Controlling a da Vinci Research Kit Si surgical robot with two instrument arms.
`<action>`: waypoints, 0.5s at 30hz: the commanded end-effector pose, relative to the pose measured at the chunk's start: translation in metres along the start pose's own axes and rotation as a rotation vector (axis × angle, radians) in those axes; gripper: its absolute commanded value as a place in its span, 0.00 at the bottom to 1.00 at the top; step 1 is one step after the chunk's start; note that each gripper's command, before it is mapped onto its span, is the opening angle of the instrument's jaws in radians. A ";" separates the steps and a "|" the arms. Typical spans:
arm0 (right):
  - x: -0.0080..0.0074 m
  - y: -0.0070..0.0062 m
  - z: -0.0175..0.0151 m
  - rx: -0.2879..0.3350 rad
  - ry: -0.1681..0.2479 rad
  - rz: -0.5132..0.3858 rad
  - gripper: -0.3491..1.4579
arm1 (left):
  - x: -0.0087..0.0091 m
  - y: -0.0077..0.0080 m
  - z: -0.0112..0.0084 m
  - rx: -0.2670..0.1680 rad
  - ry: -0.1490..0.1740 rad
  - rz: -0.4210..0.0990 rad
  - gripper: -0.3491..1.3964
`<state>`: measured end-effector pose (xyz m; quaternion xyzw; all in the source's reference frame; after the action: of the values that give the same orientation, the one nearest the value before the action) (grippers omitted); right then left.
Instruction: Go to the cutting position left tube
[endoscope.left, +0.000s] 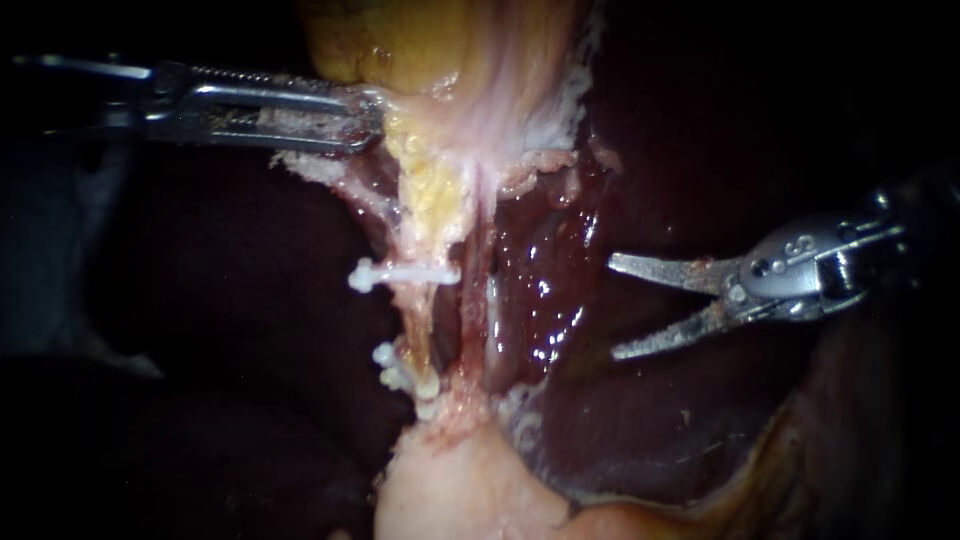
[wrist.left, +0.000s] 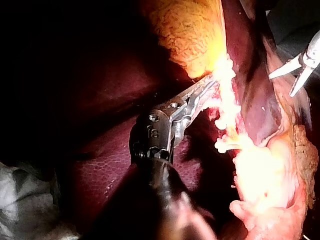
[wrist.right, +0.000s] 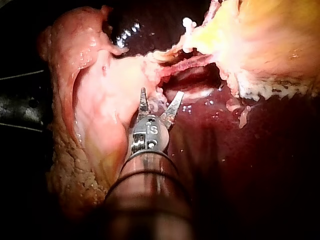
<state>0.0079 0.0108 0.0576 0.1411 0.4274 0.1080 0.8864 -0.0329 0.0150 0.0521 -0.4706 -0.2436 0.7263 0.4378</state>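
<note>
The right instrument (endoscope.left: 613, 306) sits at 3 o'clock of the left tube (endoscope.left: 422, 325), its blades spread wide and holding nothing. The tube is thin and pale yellow, crossed by white clips (endoscope.left: 405, 272). Its long axis runs from 12 to 6 o'clock. Farther off, at 10 o'clock, the left instrument (endoscope.left: 372, 122) has its jaws clamped on the edge of the gallbladder (endoscope.left: 420, 50).

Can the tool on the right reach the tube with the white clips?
Probably, but not straight in. The right instrument has open, empty jaws, yet a second tube stands between it and the clipped tube.
</note>
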 end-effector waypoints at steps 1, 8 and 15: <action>0.0000 0.0000 0.0000 0.000 0.000 0.000 0.99 | 0.0001 0.0000 -0.0003 -0.003 -0.001 0.000 0.00; 0.0000 0.0000 0.0000 0.000 0.000 0.000 0.99 | 0.0022 0.0005 -0.0045 -0.009 0.002 -0.013 0.00; 0.0001 0.0000 0.0000 0.003 0.001 0.001 0.99 | 0.0037 0.0012 -0.0081 0.001 0.027 -0.026 0.00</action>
<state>0.0079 0.0108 0.0576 0.1433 0.4278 0.1071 0.8860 -0.0267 0.0170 0.0459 -0.4754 -0.2433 0.7151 0.4510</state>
